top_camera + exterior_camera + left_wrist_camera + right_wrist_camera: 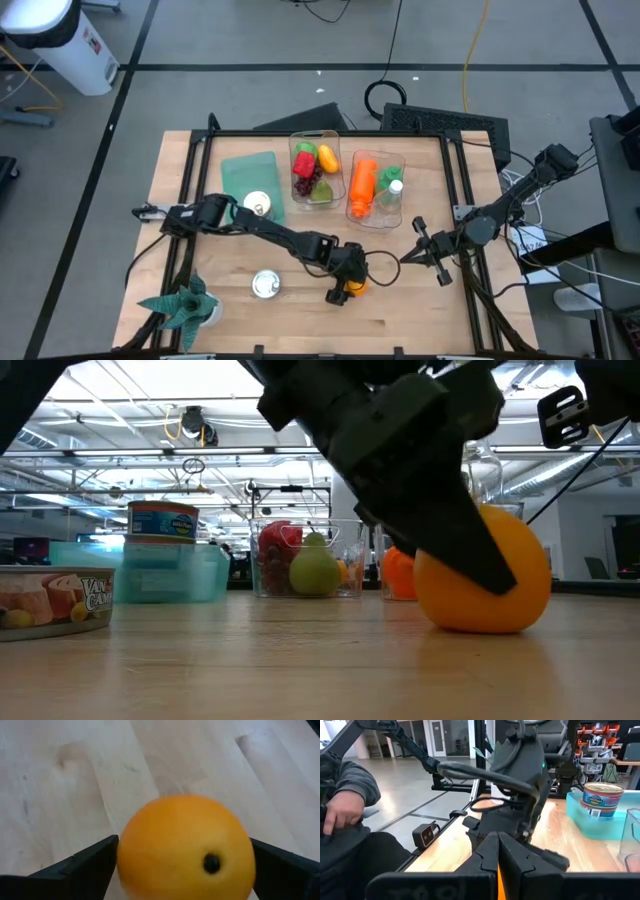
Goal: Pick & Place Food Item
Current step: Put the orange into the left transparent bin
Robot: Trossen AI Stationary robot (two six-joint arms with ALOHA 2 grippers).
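Orange (185, 847): set on the wooden table (420, 310) near its near edge, slightly right of centre, bracketed by the left gripper (343, 289), whose fingers (80, 870) are spread wide on either side of the fruit; whether they touch it cannot be told.

Right gripper (408, 258): held above the table to the right of the orange, fingers pressed together, nothing pinched.

Round tin (265, 284): laid on the table to the left of the orange, well apart.

Green star-shaped item (183, 303): placed at the near left corner.

Teal bin (250, 178): far left, a can (258, 206) kept on it.

Two clear containers: one (314, 168) filled with assorted fruit, the other (376, 188) holding an orange item and a bottle (391, 195).
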